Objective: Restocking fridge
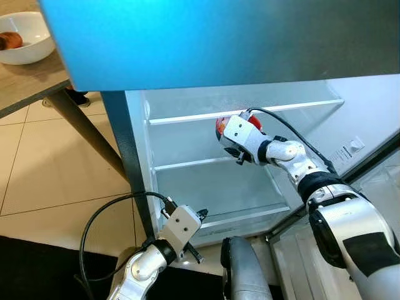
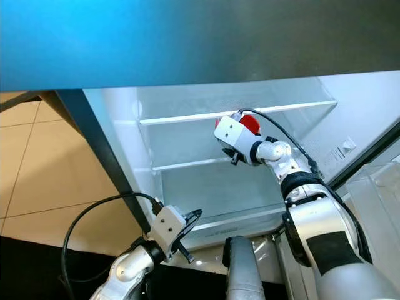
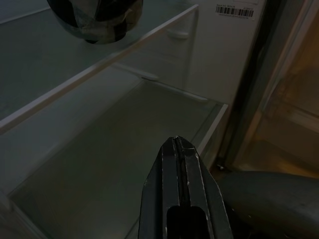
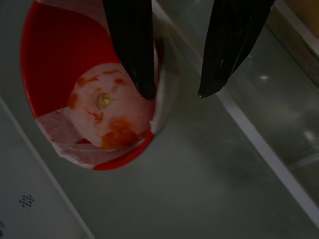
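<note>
Fridge (image 1: 187, 144) stands open, top edge cut off by its blue-lit upper panel; interior is dim in both wrist views, so detail is hard to read. Right end effector (image 4: 174, 92) is reaching inside at the middle glass shelf (image 1: 187, 117), fingers (image 4: 132, 45) spread w/ one on each side of the rim of a red bowl (image 4: 55, 55): one finger inside the bowl, the other outside its wall. Can't tell if the fingers actually press the rim or just straddle it. In the bowl lies a pale round fruit (image 4: 107, 117) w/ orange-red blotches, just under the inner fingertip; touching or not, can't say. In the head views the bowl is mostly hidden behind the right wrist, only a red sliver showing at the shelf level. Left end effector (image 3: 180, 149) is low, near the fridge's bottom shelf (image 3: 114, 164), fingers pressed together, holding nothing. Top left, a wooden desk (image 1: 28, 78) carries a white bowl (image 1: 31, 40), cut off by the frame edge, w/ something brownish in it, too small to identify.
</note>
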Available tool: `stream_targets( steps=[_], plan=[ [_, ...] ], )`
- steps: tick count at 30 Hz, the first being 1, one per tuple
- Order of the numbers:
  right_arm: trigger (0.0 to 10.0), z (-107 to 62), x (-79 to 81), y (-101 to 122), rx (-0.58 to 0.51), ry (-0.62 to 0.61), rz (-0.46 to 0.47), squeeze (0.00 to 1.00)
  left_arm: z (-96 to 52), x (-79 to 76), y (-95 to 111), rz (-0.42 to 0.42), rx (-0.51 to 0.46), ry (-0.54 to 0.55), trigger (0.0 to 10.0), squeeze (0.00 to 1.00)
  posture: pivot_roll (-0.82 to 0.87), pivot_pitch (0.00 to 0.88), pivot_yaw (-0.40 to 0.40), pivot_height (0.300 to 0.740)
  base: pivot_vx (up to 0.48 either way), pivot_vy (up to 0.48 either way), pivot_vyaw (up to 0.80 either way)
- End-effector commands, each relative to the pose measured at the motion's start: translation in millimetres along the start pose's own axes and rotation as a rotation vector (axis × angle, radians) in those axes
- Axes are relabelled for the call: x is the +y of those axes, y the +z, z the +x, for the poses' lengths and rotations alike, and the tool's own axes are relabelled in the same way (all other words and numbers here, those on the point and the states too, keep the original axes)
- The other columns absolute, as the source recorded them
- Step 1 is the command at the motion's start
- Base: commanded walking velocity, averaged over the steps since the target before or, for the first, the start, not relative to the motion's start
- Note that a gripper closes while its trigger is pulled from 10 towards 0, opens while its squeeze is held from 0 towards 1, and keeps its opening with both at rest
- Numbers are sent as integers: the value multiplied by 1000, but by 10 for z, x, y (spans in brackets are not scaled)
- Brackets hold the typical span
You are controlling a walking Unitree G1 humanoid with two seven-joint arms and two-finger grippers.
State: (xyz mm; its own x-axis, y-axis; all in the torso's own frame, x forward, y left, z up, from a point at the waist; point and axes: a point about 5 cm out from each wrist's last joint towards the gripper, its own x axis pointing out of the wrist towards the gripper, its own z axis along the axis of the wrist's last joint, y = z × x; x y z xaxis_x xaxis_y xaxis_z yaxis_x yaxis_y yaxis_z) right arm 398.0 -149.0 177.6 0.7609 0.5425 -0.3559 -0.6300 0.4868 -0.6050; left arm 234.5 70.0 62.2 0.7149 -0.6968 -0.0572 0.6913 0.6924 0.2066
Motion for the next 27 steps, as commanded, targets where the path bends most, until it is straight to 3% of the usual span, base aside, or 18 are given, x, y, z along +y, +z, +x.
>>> stream_targets(
  steps=[1, 13, 22, 27],
  plan=[
    [10000, -38, 5, -37, -33, 2, 27, 0, -5, -22, -16, -11, 8, -16, 10000, 0, -67, 228, -85, 593, 0, 0, 0],
    [10000, -238, -111, -93, -196, 15, 169, 0, -15, -11, -4, -16, -1, -4, 10000, 0, -70, 213, -83, 593, 0, 0, 0],
    [10000, -481, 94, -482, -176, 182, 248, 0, 5, 4, 21, -27, -20, -6, 10000, 0, -81, 202, -71, 593, 0, 0, 0],
    [10000, -651, 323, -797, -118, 233, 328, 0, 9, 8, 6, -33, -14, -14, 10000, 0, -88, 190, -62, 593, 0, 0, 0]
  ],
)
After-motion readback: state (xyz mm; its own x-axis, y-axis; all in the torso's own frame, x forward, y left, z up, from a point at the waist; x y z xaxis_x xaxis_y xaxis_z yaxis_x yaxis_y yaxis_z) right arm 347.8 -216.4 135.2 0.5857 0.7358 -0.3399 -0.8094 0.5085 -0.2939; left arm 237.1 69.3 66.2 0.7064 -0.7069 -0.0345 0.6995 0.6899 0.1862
